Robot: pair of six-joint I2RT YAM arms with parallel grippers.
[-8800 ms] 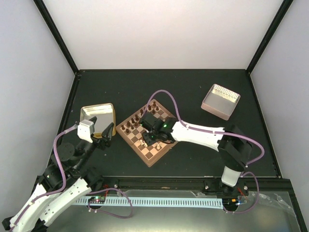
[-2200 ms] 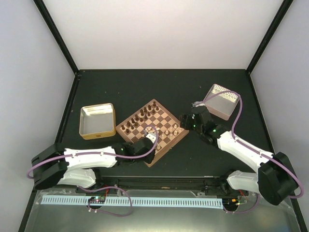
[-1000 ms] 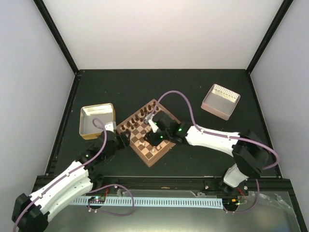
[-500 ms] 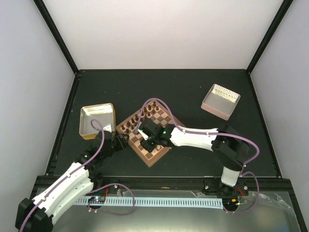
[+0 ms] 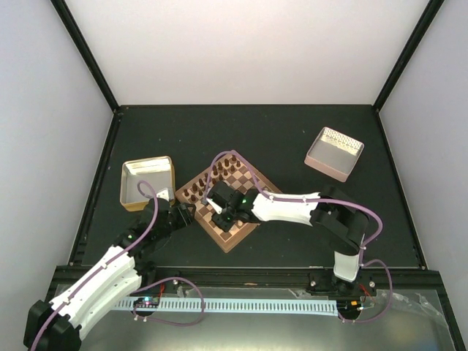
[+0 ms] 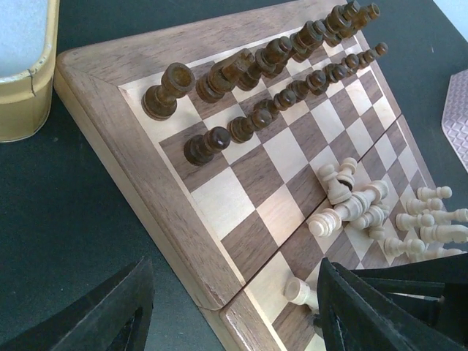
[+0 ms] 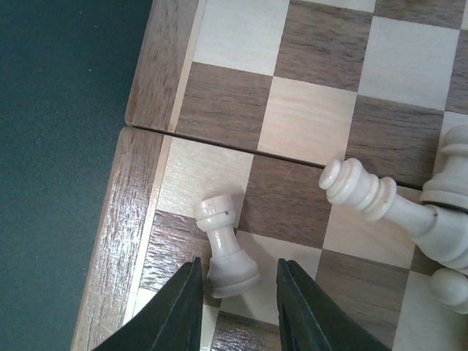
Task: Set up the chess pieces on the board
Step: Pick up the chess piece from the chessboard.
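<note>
The board (image 5: 232, 246) lies turned like a diamond. The dark chess pieces (image 5: 208, 183) stand in two rows along its far-left side, and also show in the left wrist view (image 6: 267, 55). Cream pieces lie in a heap (image 6: 351, 201) mid-board, with several standing beyond. My right gripper (image 5: 223, 210) is low over the board's near-left edge. Its jaws (image 7: 240, 265) are open either side of a cream rook (image 7: 225, 248), with a gap on the right. My left gripper (image 5: 188, 213) is wide open and empty (image 6: 234, 322) at the board's left corner (image 6: 131, 168).
The yellowish tray (image 5: 146, 160) sits left of the board, and its wall shows in the left wrist view (image 6: 29, 102). The pinkish bin (image 5: 334, 153) is at the far right. A fallen cream piece (image 7: 365, 191) lies right of the rook.
Over the last second my right gripper has moved from mid-board to the near-left edge, around the rook. My left arm has barely moved.
</note>
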